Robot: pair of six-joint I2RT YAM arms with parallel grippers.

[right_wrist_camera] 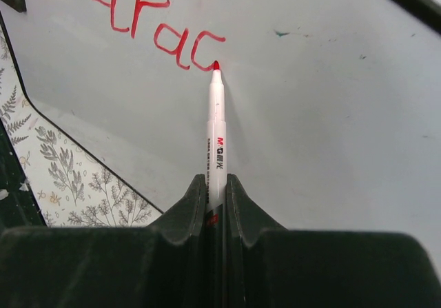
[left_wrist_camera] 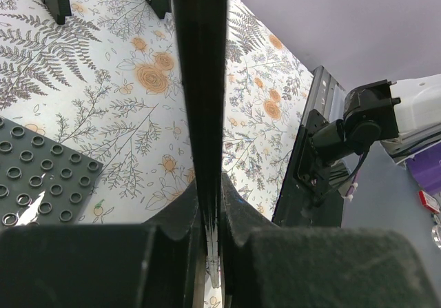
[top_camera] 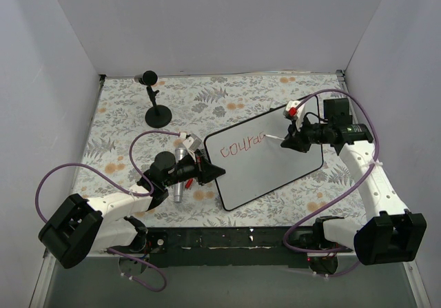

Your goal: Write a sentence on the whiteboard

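Note:
The whiteboard (top_camera: 275, 163) stands tilted at the table's middle. Red letters (top_camera: 238, 146) near its upper left read about "courac"; the right wrist view shows their end (right_wrist_camera: 182, 46). My left gripper (top_camera: 203, 169) is shut on the whiteboard's left edge, seen edge-on as a black strip (left_wrist_camera: 200, 80) between the fingers. My right gripper (top_camera: 288, 141) is shut on a white marker (right_wrist_camera: 216, 136). Its red tip (right_wrist_camera: 216, 65) touches the board just after the last letter.
A black round-based stand (top_camera: 157, 114) sits at the back left. A silver cylinder (top_camera: 179, 177) lies under my left arm. A dark studded plate (left_wrist_camera: 38, 177) lies on the floral cloth. A red connector (top_camera: 293, 110) sits on my right arm's wrist camera.

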